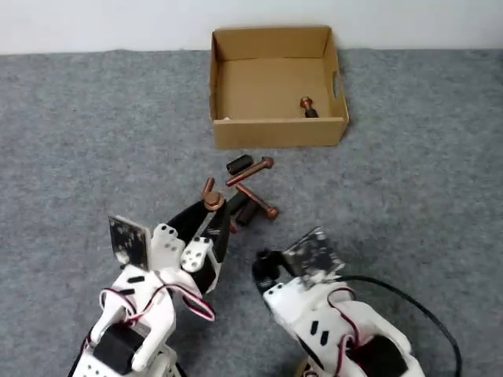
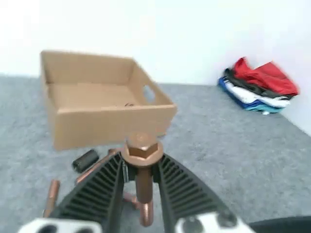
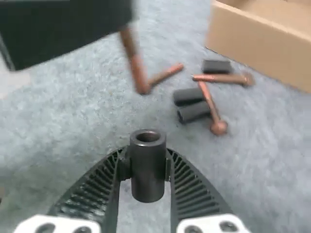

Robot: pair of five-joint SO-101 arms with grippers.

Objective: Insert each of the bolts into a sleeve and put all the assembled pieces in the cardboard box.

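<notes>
The left gripper (image 2: 141, 167) is clamping a bolt (image 2: 144, 187) just under its head, while the right gripper (image 3: 146, 162) is squeezing a sleeve (image 3: 147, 177) (its open end showing). Loose bolts (image 1: 256, 200) and sleeves (image 1: 240, 165) are lying on the carpet (image 1: 409, 181) near the box (image 1: 275, 133), which is holding one assembled piece (image 1: 307, 107).

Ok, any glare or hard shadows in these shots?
High view: even light, no hard shadows around the cardboard box. Left wrist view: mild sheen on the head of the gripped bolt. Right wrist view: faint highlight on the rim of the sleeve.
</notes>
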